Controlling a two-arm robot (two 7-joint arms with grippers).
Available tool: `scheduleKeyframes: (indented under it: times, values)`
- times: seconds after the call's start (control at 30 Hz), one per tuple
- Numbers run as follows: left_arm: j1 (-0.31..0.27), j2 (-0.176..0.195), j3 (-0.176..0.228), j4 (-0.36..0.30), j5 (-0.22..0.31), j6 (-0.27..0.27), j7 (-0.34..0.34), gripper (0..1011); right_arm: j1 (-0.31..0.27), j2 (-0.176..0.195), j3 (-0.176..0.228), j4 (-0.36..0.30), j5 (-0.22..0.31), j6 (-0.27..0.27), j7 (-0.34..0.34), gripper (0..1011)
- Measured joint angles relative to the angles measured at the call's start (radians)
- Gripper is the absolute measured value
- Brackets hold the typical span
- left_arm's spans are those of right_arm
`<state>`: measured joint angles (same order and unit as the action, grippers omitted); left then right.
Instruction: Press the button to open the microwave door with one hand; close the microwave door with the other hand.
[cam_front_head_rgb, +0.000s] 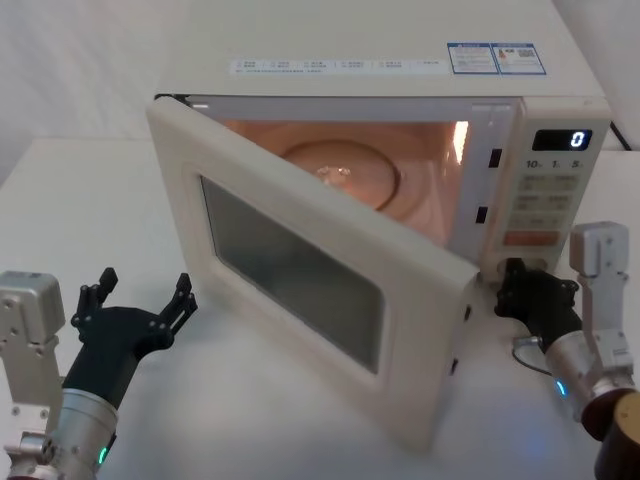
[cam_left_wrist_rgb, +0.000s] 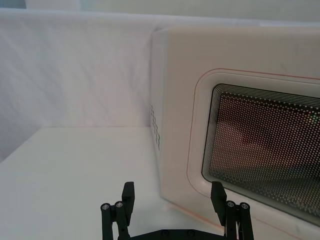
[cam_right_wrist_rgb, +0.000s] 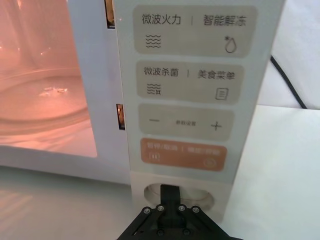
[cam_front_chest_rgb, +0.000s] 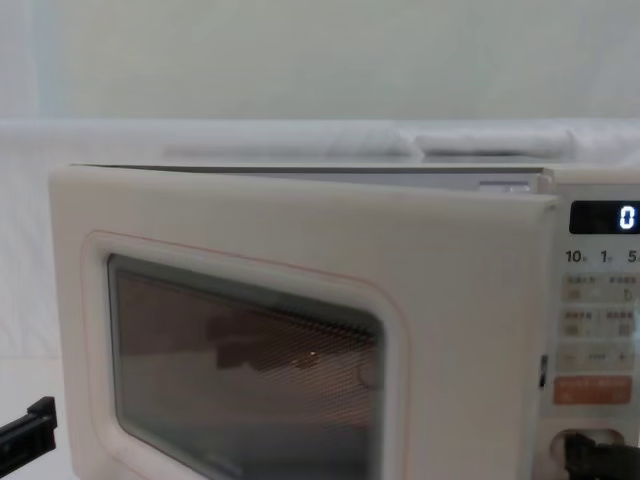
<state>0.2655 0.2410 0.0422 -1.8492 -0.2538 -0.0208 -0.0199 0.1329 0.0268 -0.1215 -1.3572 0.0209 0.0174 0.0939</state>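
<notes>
**Door open, closing not yet begun**

Stage: the door (cam_front_head_rgb: 300, 280) stands swung out on its left hinge, its free edge toward the worktop's front edge. The opening half looks done; the closing half remains.

Right gripper (cam_front_head_rgb: 522, 283): at the base of the control panel (cam_front_head_rgb: 545, 195), near the worktop's right edge. In the right wrist view its fingers (cam_right_wrist_rgb: 170, 192) are drawn narrow, tips together, touching the button (cam_right_wrist_rgb: 210, 200). The button sits at the panel's bottom, just under the orange key (cam_right_wrist_rgb: 182, 154). Whether it is pressed in cannot be told.

Left gripper (cam_front_head_rgb: 140, 297): near the worktop's front-left corner, fingers spread wide, holding nothing. It is close to the door's outer face but apart from it. The left wrist view shows the hinge-side edge and meshed window (cam_left_wrist_rgb: 265, 155) ahead of the fingers.

Cavity (cam_front_head_rgb: 340, 165): lit orange inside. A glass turntable (cam_front_head_rgb: 340, 172) lies on its floor. Small glints show on the glass; no food or dish can be made out.

Left to do, as judged: the left gripper pushes the door's outer face until it latches.
</notes>
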Motion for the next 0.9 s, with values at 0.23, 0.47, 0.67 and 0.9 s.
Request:
scheduleKeyframes:
  times: [0.23, 0.47, 0.67, 0.9]
  values:
    - [0.000, 0.000, 0.000, 0.000, 0.000, 0.000, 0.000, 1001, -0.068, 0.021, 0.002, -0.087, 0.011, 0.010, 0.011, 0]
    - [0.000, 0.000, 0.000, 0.000, 0.000, 0.000, 0.000, 1001, -0.141, 0.047, 0.007, -0.176, 0.024, 0.022, 0.027, 0]
    - [0.000, 0.000, 0.000, 0.000, 0.000, 0.000, 0.000, 1001, -0.192, 0.077, 0.011, -0.239, 0.034, 0.036, 0.042, 0]
    - [0.000, 0.000, 0.000, 0.000, 0.000, 0.000, 0.000, 1001, -0.230, 0.101, 0.035, -0.287, 0.042, 0.034, 0.041, 0]
